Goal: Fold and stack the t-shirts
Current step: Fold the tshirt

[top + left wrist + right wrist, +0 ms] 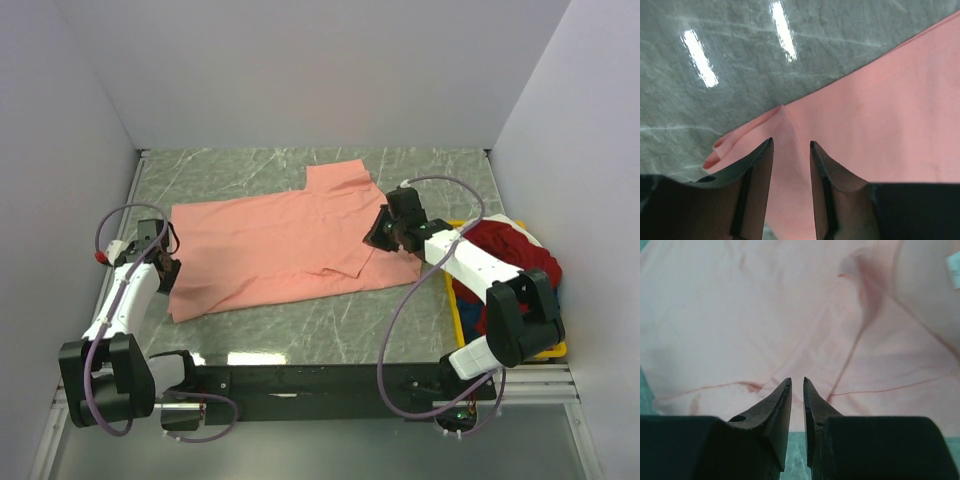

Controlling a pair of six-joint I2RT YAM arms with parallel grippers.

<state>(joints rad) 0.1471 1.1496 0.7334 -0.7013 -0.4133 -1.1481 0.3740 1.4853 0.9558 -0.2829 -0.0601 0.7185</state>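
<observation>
With the salmon-pink t-shirt [270, 250] spread across the middle of the table [300, 335], the right gripper [797, 381] nearly closed but empty above its right side, and the left gripper [791, 145] straddling the left hem with a hold that cannot be told, the cloth could be dragged askew if only one side is truly held.

No readable text anywhere; the white tag [954, 270] on the salmon-pink t-shirt [765, 315] looks too blurred.

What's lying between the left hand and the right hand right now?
Only the salmon-pink t-shirt, spread out on the table, fills the stretch from the left hand to the right hand. The top external view shows this.
</observation>
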